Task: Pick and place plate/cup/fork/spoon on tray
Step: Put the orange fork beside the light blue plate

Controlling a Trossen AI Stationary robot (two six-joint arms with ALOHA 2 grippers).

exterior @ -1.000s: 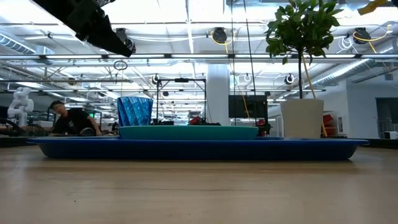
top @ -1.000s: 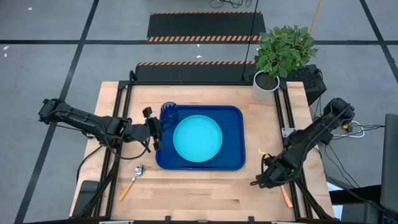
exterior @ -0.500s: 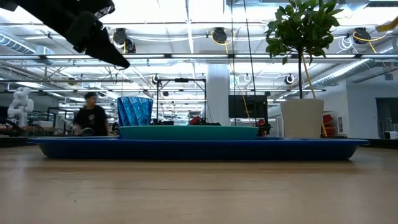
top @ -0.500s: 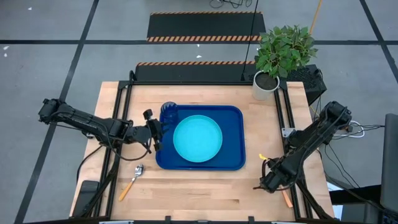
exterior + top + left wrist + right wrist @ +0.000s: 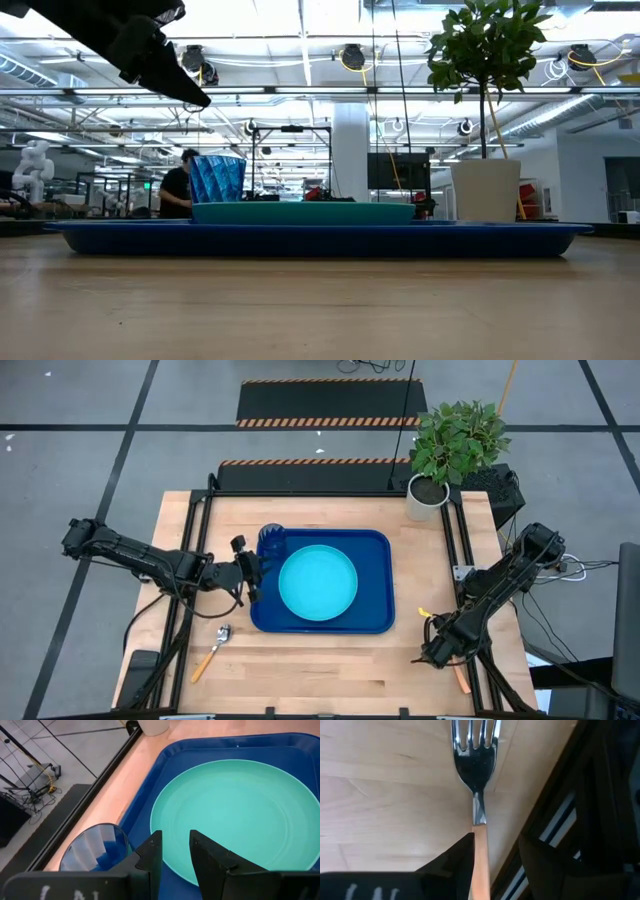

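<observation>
The dark blue tray (image 5: 375, 615) lies mid-table with the cyan plate (image 5: 317, 582) flat in it and the blue cup (image 5: 270, 540) upright in its far left corner. My left gripper (image 5: 252, 572) hovers open over the tray's left rim, cup (image 5: 95, 847) beside it, plate (image 5: 235, 815) ahead. The fork (image 5: 475, 765) lies flat by the table's right rail. My right gripper (image 5: 495, 850) is open above it, pointing steeply down, a finger either side of the orange handle (image 5: 481, 857). The spoon (image 5: 212, 650) lies on the wood at the near left. My right gripper straddles the fork's orange handle (image 5: 481, 845) just behind the silver neck, coming from above, fingers across the handle. One finger (image 5: 462, 852) stands right beside the handle; I cannot tell whether it touches. The fork lies flat on the table.
A white plant pot (image 5: 427, 498) stands at the far right corner. Black rails (image 5: 462, 550) run along the table's sides, one right beside the fork. Bare wood lies between the tray and the near edge. A person moves in the room beyond the table (image 5: 178, 190).
My right gripper has come down toward the fork at the table's near right and tipped more steeply downward. The fork, the tray and what lies in it have stayed where they were.
</observation>
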